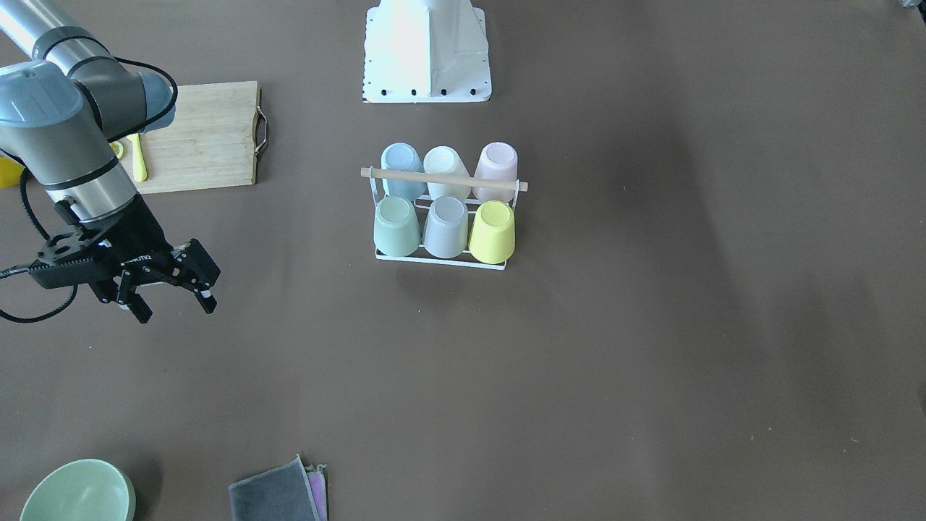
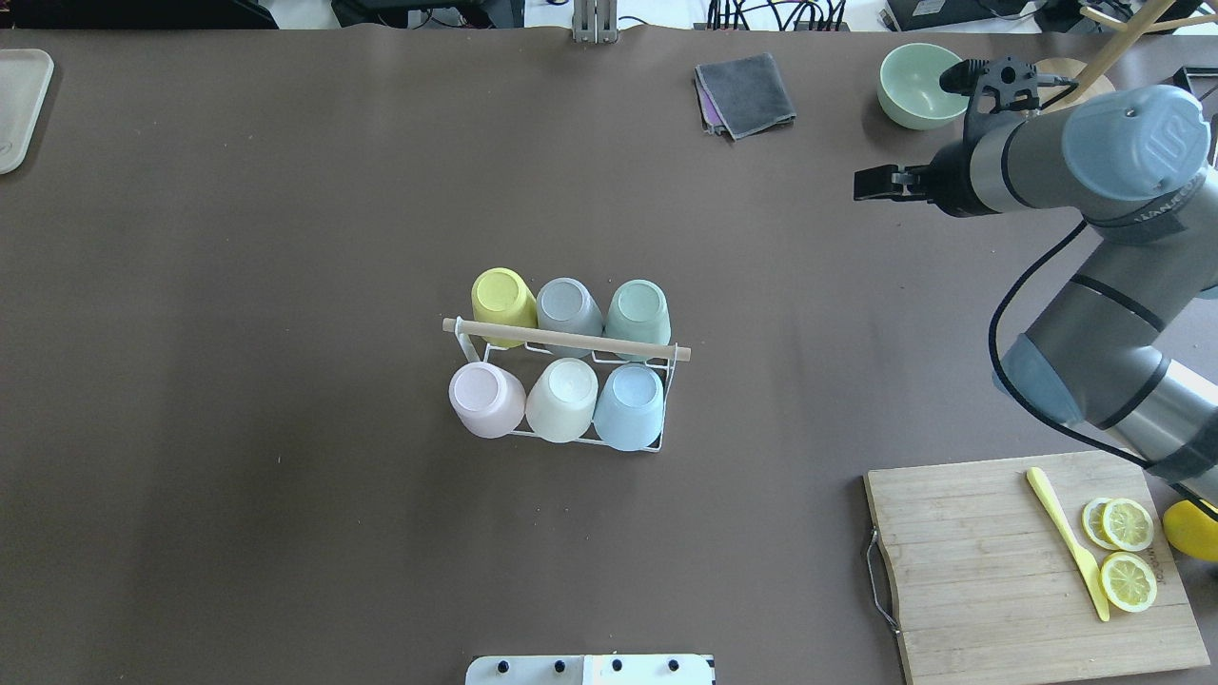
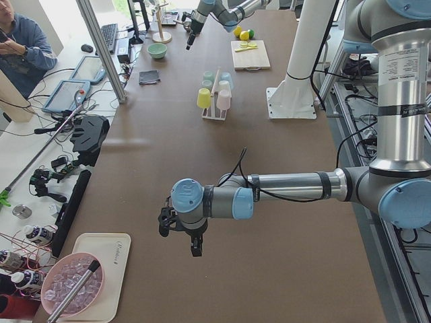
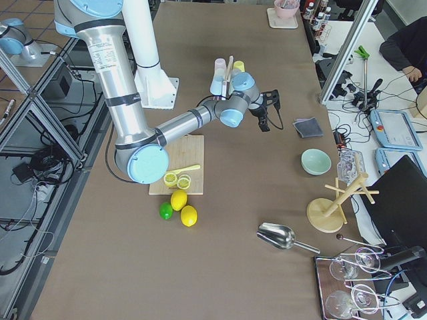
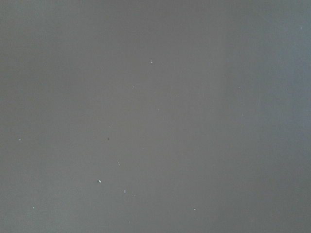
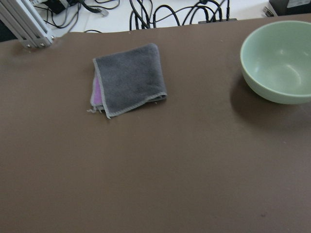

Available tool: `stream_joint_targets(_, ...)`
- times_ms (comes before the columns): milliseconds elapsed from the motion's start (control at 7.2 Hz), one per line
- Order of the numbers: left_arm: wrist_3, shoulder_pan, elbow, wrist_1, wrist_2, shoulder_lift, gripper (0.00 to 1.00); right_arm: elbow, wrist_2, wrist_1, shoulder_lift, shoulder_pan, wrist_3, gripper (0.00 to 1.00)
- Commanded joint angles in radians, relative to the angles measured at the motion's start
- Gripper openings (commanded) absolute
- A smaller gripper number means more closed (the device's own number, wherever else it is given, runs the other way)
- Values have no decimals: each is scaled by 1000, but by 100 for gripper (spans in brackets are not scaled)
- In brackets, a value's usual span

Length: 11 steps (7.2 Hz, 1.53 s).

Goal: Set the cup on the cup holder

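The cup holder (image 1: pixel 443 179), a white wire rack with a wooden rod handle, stands mid-table, also in the overhead view (image 2: pixel 566 339). Several pastel cups sit upside down on its prongs, among them a yellow cup (image 1: pixel 493 231), a grey cup (image 1: pixel 445 226) and a green cup (image 1: pixel 396 226). My right gripper (image 1: pixel 175 310) hovers well off to the side of the rack, open and empty, and its wrist view shows no cup. My left gripper (image 3: pixel 188 239) hangs far down the table, seen only from the side. I cannot tell whether it is open or shut.
A wooden cutting board (image 2: pixel 990 561) with lemon slices and a yellow knife lies near the right arm's base. A green bowl (image 2: pixel 918 84) and a folded grey cloth (image 2: pixel 747 90) lie at the far edge. The white robot pedestal (image 1: pixel 427 51) stands behind the rack.
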Motion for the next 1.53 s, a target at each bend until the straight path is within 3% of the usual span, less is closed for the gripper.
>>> stream_joint_targets(0, 1, 0, -1, 0, 1, 0, 99, 70, 209, -203, -90, 93, -52, 100)
stream_joint_targets(139, 1, 0, -1, 0, 1, 0, 99, 75, 249, -263, -133, 141, -164, 100)
stream_joint_targets(417, 1, 0, -1, 0, 1, -2, 99, 81, 264, -515, -138, 242, -477, 100)
stream_joint_targets(694, 1, 0, -1, 0, 2, -3, 99, 72, 270, -678, -143, 363, -754, 100)
stream_joint_targets(972, 1, 0, 0, 0, 2, -3, 99, 63, 290, -684, -245, 497, -851, 100)
stream_joint_targets(1250, 1, 0, 0, 0, 2, -3, 99, -59, 433, -682, -299, 676, -1092, 100)
stream_joint_targets(1389, 1, 0, 0, 0, 2, -3, 99, -60, 440, -681, -314, 713, -1094, 100)
